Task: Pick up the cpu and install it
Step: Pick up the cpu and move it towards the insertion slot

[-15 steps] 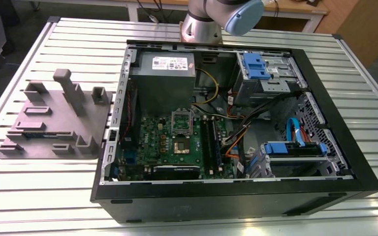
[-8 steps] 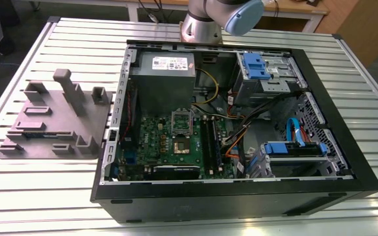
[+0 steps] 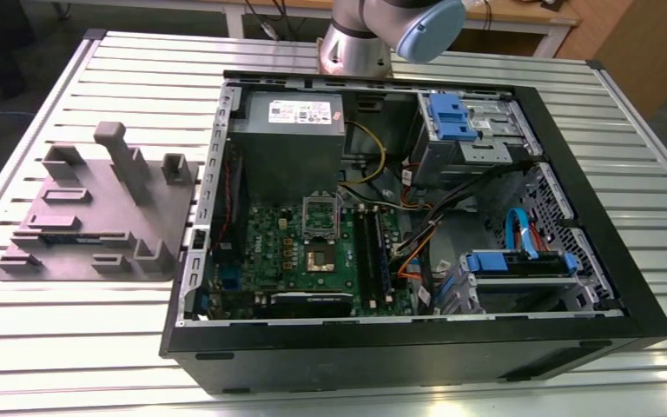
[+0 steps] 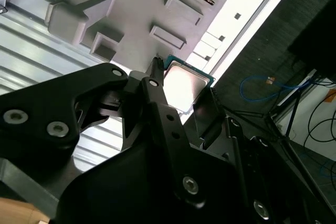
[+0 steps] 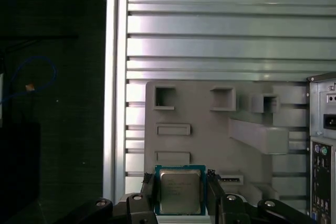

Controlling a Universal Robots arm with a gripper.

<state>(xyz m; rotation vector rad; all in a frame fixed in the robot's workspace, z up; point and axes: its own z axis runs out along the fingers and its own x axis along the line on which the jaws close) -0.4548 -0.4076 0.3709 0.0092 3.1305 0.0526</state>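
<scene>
The gripper [image 5: 180, 178] has its two fingers [image 5: 147, 188] clamped on opposite edges of the one cpu [image 5: 180, 195]. In the first wrist view the chip's silvery face is turned to the camera. It is square (so no long axis), and its faint print is unreadable. Behind it lies the single grey moulded tray [image 5: 210, 140]. In the exterior view that tray sits at 9 o'clock of the open computer case [image 3: 426, 352], whose grey box [image 3: 293, 156] carries one white label [image 3: 296, 111], also illegible.
</scene>
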